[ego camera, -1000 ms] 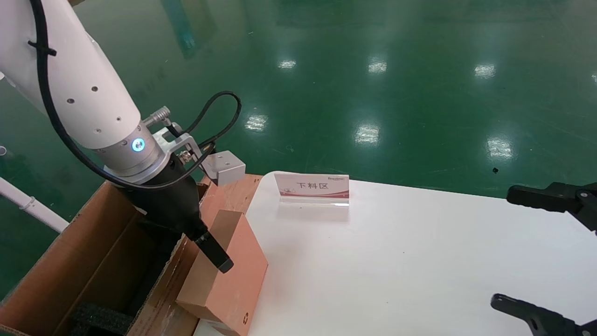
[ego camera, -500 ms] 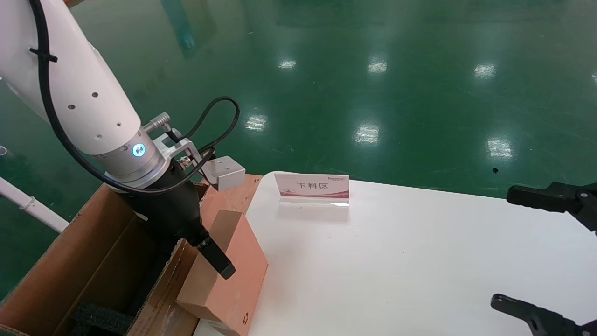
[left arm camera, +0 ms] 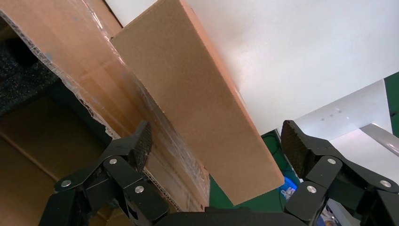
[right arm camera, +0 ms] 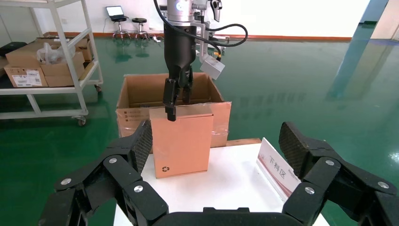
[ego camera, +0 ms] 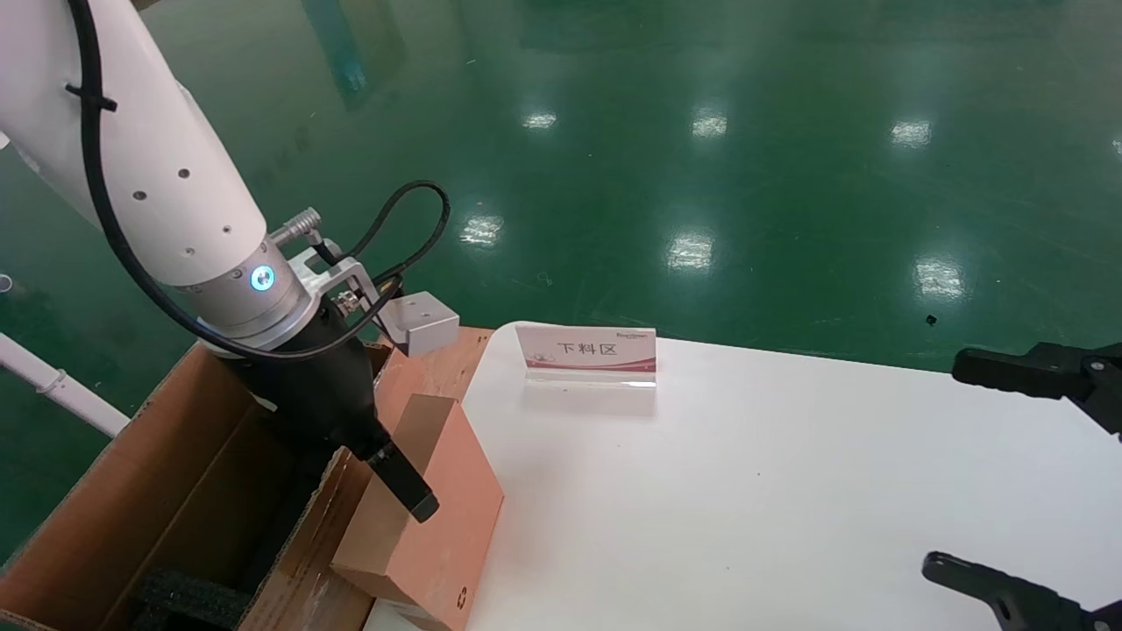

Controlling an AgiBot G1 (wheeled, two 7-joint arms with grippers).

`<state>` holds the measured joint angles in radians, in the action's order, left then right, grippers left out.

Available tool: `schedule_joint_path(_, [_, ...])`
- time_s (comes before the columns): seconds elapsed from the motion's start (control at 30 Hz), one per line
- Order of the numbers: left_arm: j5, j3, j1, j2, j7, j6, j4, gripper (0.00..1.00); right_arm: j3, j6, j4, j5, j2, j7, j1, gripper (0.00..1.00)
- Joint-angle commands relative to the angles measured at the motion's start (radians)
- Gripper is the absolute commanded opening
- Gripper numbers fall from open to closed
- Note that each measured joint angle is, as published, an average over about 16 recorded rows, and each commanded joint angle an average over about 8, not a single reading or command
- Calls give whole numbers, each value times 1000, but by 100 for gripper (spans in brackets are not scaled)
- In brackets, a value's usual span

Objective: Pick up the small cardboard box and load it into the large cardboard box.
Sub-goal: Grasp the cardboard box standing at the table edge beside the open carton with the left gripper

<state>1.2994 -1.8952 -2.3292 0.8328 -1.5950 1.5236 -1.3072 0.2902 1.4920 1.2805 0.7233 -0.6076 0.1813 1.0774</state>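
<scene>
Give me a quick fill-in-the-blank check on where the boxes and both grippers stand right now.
1. The left gripper, jaws open, straddles the top edge of the pinkish-brown small cardboard box, which stands on the ____ table.
2. That box stands next to a taped flap of the big brown corrugated large cardboard box, padded inside with ____ foam.
3. The right gripper waits at the table's right side, jaws ____.

Missing words: white; black; open

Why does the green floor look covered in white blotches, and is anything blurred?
Head view: the glossy floor mirrors ceiling lights as bright patches; the small cardboard box casts a soft shadow on the white table. Left wrist view: tape on the large cardboard box glints. Nothing is noticeably blurred.
</scene>
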Motion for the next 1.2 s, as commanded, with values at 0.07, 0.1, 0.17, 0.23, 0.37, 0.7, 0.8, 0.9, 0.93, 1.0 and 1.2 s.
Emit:
schedule_joint_path(0.07, [-2,-3,-2,5,1,7,7,100,0,0,0,0,0,0,0,100])
schedule_joint_path(0.1, [-4,-4,-2,6,0,7,8,100,0,0,0,0,0,0,0,100])
schedule_joint_path(0.17, [-8,-5,-2,5,0,8,9,100,0,0,0,0,0,0,0,100])
schedule_joint_path(0.23, [-13,-7,-1,5,-1,8,9,100,1,0,0,0,0,0,0,100])
schedule_joint_path(0.37, [-21,-9,1,5,-4,8,8,100,1,0,0,0,0,0,0,100])
schedule_joint_path(0.7, [-22,-17,0,7,-10,7,7,100,1,0,-1,-1,1,-1,0,100])
schedule_joint_path(0.8, [-21,-17,0,7,-10,7,7,100,1,0,-1,-1,1,-1,0,100])
schedule_joint_path(0.9, [-21,-17,0,7,-9,6,8,100,1,0,-1,-1,1,-1,0,100])
schedule_joint_path(0.93, [-20,-17,0,7,-8,6,7,100,1,0,-1,-1,1,-1,0,100])
schedule_joint_path(1.0, [-20,-18,0,8,-7,4,8,100,1,0,-1,-1,1,-1,0,100])
schedule_joint_path(1.2, [-21,-23,1,11,-7,4,11,100,2,0,-1,-1,1,-1,1,100])
